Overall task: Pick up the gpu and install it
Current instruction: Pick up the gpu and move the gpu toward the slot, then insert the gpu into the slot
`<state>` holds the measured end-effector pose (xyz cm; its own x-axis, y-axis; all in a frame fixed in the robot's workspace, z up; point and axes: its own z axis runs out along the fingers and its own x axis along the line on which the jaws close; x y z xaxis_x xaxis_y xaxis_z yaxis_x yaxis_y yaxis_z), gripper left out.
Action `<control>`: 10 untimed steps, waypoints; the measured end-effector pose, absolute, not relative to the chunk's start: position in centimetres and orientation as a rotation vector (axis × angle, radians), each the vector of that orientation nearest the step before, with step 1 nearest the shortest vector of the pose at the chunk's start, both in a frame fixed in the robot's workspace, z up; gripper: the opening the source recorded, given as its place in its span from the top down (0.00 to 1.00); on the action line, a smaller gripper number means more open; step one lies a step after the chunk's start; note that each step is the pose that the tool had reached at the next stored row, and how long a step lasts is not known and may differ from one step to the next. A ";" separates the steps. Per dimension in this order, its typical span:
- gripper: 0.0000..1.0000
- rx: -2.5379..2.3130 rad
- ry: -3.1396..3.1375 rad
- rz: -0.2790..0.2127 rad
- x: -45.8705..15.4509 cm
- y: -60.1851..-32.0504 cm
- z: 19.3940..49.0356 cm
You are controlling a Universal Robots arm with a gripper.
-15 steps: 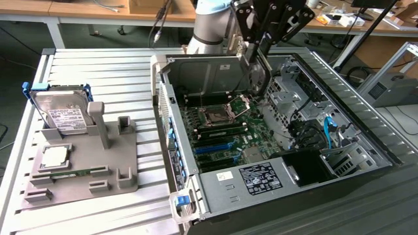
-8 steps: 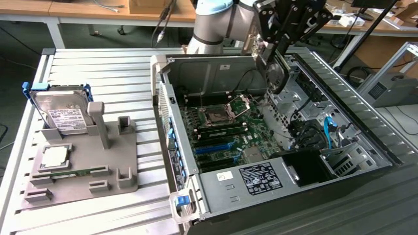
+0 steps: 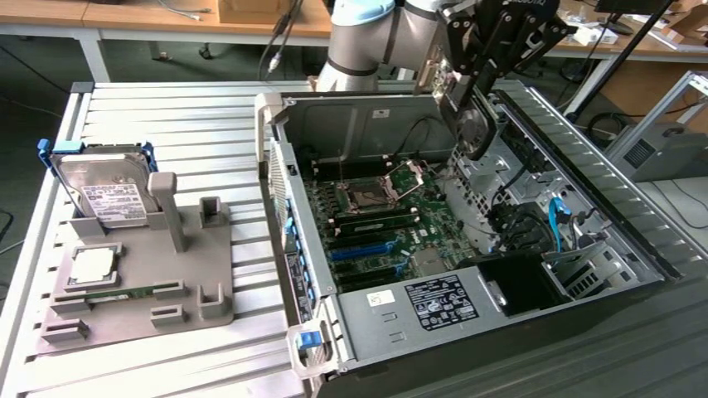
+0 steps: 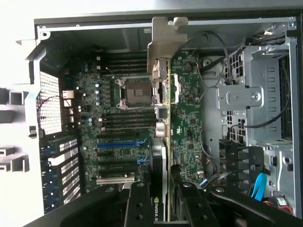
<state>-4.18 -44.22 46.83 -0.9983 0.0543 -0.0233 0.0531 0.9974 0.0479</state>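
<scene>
A: Any readable writing?
B: 1 brand: "NVIDIA" on the black shroud of the gpu (image 4: 169, 118), close to the gripper (image 4: 163, 194) in the wrist view. The letters after it are cut off.
A: Other labels?
B: Black power supply label (image 3: 439, 303) with white print, a small white sticker (image 3: 382, 298) beside it, and a white label on the hard drive (image 3: 105, 191). All too small to read.
A: Arm pose?
B: The arm (image 3: 366, 33) comes in from the exterior view's top, wrist bent down, gripper (image 3: 470, 87) pointing into the open computer case (image 3: 619, 207).
A: Gripper state?
B: Pinching the gpu (image 3: 478, 137), 1 finger on each flat face.
A: Where's the card?
B: In the air over the case, on edge, fan facing the camera in the exterior view, silver bracket (image 4: 163, 42) at the end away from the gripper. It hangs to the exterior view's right of the CPU socket (image 3: 363, 197), near the drive cage (image 3: 520, 166), above the motherboard (image 3: 376, 215).
A: Rest of the tabletop (image 3: 199, 116)?
B: Grey fixture (image 3: 166, 282) on the exterior view's left, with the hard drive leaning in it.
</scene>
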 end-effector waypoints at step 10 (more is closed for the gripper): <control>0.73 0.084 3.115 0.076 -4.2 -44.2 46.1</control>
